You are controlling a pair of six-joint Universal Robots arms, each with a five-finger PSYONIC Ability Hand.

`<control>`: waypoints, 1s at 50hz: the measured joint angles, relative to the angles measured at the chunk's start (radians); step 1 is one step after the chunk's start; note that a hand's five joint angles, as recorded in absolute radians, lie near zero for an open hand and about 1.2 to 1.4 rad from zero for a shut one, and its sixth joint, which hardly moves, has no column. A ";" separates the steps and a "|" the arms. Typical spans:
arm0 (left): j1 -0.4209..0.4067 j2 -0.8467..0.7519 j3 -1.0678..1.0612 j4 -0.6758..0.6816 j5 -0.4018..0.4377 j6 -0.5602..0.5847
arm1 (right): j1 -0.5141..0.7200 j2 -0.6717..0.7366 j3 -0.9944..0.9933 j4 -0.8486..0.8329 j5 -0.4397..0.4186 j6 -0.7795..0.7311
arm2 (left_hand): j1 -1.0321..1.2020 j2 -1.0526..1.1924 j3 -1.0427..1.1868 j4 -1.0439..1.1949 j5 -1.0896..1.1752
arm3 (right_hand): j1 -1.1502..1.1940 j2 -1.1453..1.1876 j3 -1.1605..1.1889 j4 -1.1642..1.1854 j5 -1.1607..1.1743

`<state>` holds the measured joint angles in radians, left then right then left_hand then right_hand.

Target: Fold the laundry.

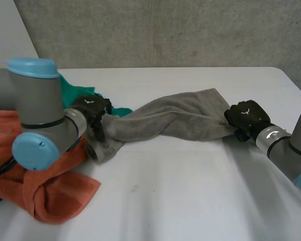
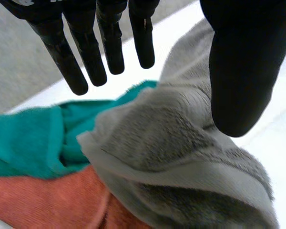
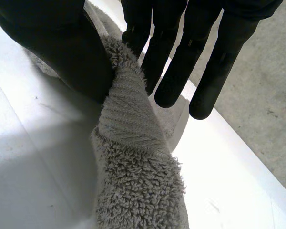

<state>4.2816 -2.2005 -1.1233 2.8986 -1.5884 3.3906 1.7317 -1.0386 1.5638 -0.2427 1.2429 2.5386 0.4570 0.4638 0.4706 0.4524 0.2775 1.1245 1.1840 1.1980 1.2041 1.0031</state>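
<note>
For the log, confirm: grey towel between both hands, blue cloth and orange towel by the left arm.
The cloth is green, not blue; the left wrist view shows it. The rest is right: the grey towel between left hand and right hand, the orange towel by the left arm.

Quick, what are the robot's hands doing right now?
Left hand: open, fingers straight, over the grey towel.
Right hand: shut, pinching the grey towel.
</note>
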 measured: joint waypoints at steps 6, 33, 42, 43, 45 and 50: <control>-0.011 -0.108 0.105 -0.075 -0.011 0.000 | -0.010 0.006 0.001 0.001 0.001 -0.008 | 0.004 0.011 0.002 0.030 0.034 | 0.000 0.000 0.000 0.000 0.000; -0.026 0.316 0.184 -0.080 0.012 -0.056 | -0.111 -0.318 -0.376 0.279 0.002 0.033 | 0.705 0.732 0.717 0.746 0.700 | 0.000 0.000 0.000 0.001 0.000; 0.002 0.400 0.310 -0.216 0.040 -0.051 | -0.180 -0.358 -0.620 0.455 -0.094 0.110 | 0.705 0.732 0.717 0.747 0.700 | 0.000 0.000 0.000 0.001 0.000; 0.005 0.397 0.311 -0.222 0.040 -0.050 | -0.180 -0.353 -0.622 0.461 -0.097 0.107 | 0.705 0.732 0.717 0.747 0.700 | 0.000 0.000 0.000 0.001 0.000; 0.018 0.375 0.301 -0.236 0.043 -0.045 | -0.176 -0.325 -0.616 0.485 -0.108 0.081 | 0.705 0.732 0.717 0.747 0.700 | 0.000 0.000 0.000 0.001 0.000; 0.037 0.296 0.250 -0.220 0.051 -0.029 | -0.154 -0.257 -0.552 0.489 -0.103 -0.003 | 0.705 0.732 0.717 0.747 0.700 | 0.000 0.000 0.000 0.001 0.000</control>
<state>4.3183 -1.9043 -0.8734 2.6788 -1.5375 3.3613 1.5776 -1.2952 1.0120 0.2466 1.1399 2.5358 1.1621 1.1961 1.1877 1.1992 0.9773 1.1245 1.1840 1.1983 1.2050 1.0032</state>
